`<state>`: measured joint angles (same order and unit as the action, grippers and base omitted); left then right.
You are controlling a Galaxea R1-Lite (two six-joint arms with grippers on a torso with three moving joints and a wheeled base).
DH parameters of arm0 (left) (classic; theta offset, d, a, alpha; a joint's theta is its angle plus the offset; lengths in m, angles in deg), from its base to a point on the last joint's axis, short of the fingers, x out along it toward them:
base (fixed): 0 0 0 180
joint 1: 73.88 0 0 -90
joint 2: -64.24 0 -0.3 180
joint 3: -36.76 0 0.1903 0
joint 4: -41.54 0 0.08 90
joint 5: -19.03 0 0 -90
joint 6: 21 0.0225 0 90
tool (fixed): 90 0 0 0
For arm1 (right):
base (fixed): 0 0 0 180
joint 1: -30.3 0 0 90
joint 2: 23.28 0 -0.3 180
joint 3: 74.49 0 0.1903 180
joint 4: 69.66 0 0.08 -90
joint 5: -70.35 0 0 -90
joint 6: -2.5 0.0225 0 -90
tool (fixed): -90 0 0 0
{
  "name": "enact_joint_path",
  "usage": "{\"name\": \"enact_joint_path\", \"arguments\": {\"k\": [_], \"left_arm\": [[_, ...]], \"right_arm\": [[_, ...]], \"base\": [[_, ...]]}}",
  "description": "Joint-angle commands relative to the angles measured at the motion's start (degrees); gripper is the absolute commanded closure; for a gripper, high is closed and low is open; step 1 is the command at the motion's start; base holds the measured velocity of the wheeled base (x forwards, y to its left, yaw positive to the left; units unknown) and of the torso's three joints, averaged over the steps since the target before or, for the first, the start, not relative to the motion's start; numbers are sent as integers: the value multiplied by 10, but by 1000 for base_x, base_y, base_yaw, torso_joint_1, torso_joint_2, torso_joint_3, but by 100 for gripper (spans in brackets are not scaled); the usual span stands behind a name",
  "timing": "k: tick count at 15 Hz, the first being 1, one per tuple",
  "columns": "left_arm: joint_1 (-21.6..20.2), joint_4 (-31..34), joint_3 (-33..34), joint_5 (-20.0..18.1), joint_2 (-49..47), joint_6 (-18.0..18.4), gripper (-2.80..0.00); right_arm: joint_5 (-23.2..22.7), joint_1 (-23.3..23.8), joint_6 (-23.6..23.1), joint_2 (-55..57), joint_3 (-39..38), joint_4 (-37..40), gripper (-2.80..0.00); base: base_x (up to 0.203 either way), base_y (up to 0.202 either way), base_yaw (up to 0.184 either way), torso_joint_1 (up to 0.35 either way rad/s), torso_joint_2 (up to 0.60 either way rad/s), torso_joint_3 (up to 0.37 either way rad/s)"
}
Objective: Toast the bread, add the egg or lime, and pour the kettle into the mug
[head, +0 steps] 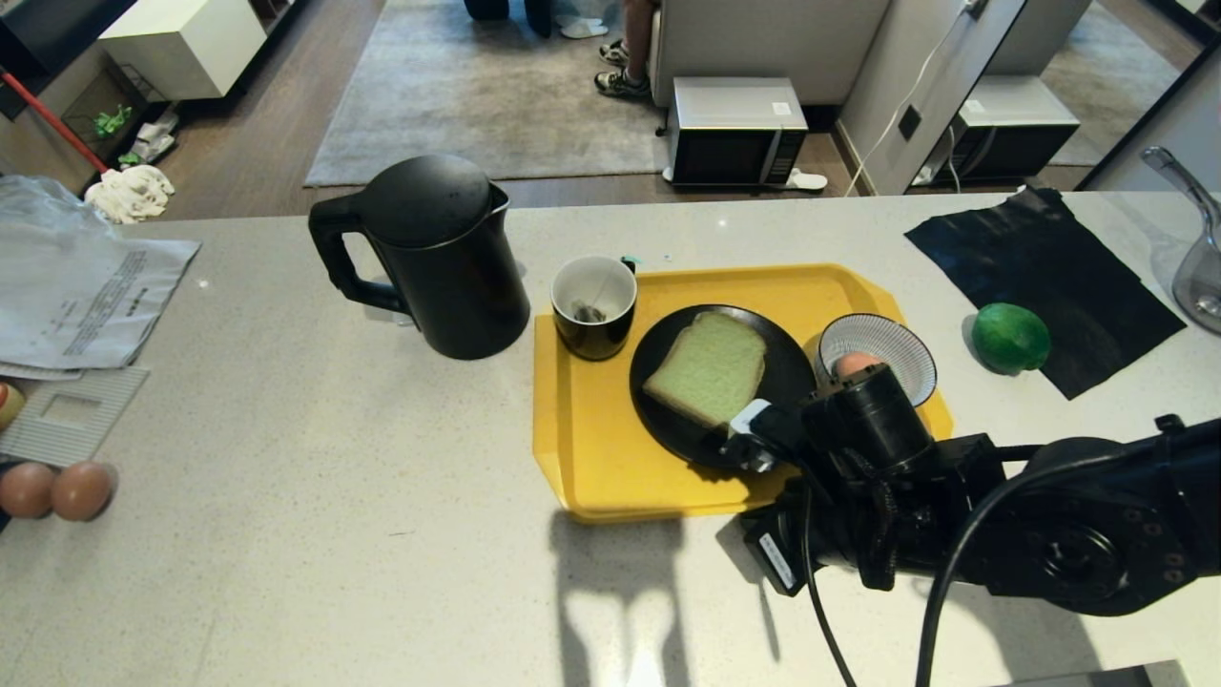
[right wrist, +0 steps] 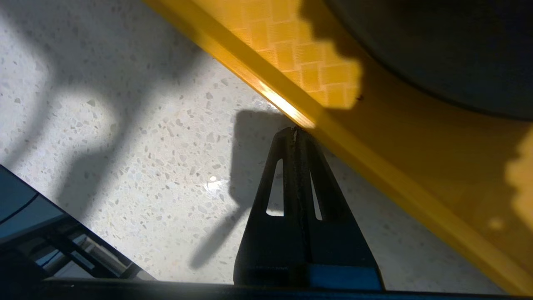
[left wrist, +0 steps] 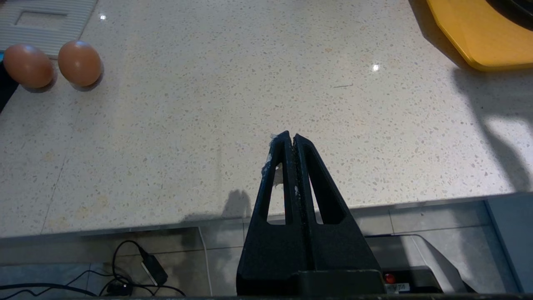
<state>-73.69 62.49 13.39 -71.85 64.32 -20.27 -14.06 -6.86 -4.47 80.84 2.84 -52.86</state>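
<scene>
Bread (head: 708, 367) on black plate (head: 668, 420), soft and light.
Pinch gently at crust edge; right gripper (right wrist: 295, 132) fingers closed, empty, by tray (right wrist: 374, 166); left gripper (left wrist: 290, 136) closed, parked.

On the counter (head: 286, 429) we see a tray (head: 591, 458) holding the mug (head: 593, 305) at ten o'clock, the plate (head: 668, 420) with the bread (head: 708, 367) centrally, and the bowl (head: 897, 339) holding the egg (head: 852, 364) at three. The kettle (head: 439, 258) stands beside the tray at nine o'clock, the lime (head: 1010, 338) at three.
</scene>
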Motion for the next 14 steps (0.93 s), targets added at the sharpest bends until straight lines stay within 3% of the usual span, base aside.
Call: {"name": "enact_joint_path", "arguments": {"k": [1, 6, 10, 12, 14], "left_arm": [[0, 0, 10, 0, 1, 0, 0], [0, 0, 10, 0, 1, 0, 0], [0, 0, 10, 0, 1, 0, 0], [0, 0, 10, 0, 1, 0, 0], [0, 0, 10, 0, 1, 0, 0]], "right_arm": [[0, 4, 1, -49, -31, 1, 0], [6, 42, 16, -193, -130, 1, 0], [13, 159, 22, -293, -157, 34, 0], [60, 209, 24, -331, -149, 44, 0], [72, 245, 25, -369, -129, 45, 0]], "base": [[0, 0, 0, 0, 0, 0], [0, 0, 0, 0, 0, 0], [0, 0, 0, 0, 0, 0], [0, 0, 0, 0, 0, 0], [0, 0, 0, 0, 0, 0]]}}
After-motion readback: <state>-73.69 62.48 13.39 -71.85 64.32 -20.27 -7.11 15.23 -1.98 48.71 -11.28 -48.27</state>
